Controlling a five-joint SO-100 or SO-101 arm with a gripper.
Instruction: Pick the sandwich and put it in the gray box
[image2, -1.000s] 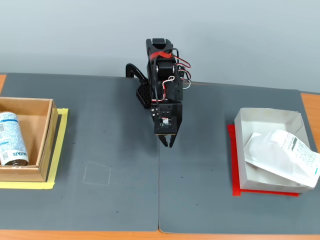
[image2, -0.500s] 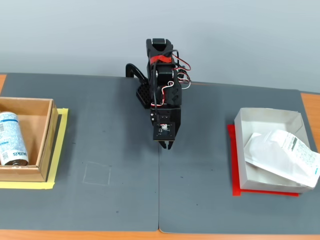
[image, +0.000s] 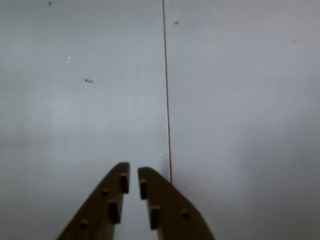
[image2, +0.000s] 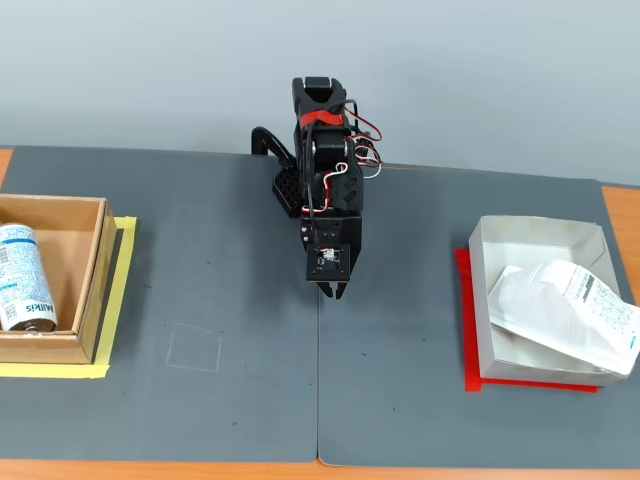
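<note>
While the jaws hang nearly closed and empty, the sandwich (image2: 563, 310) — white, labelled — lies tilted in the gray box (image2: 535, 234).

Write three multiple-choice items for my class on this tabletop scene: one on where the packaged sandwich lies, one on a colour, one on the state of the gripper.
1. Where is the flat white and clear plastic sandwich package?
A. On the dark mat in front of the arm
B. In the shallow pale gray paperboard tray, one end over its right rim
C. In the brown cardboard box

2. What colour is the tape under the brown cardboard box?
A. Yellow
B. Red
C. Blue

3. What is the state of the black two-finger gripper?
A. Clamped on the package
B. Wide open
C. Nearly shut and empty

Answers:
1. B, since the fixed view shows the package resting in the tray on the right, poking past its right wall.
2. A, since yellow tape borders that box; the red tape lies under the tray.
3. C, since the wrist view shows only a narrow slit between the fingers, with nothing in it.
</note>
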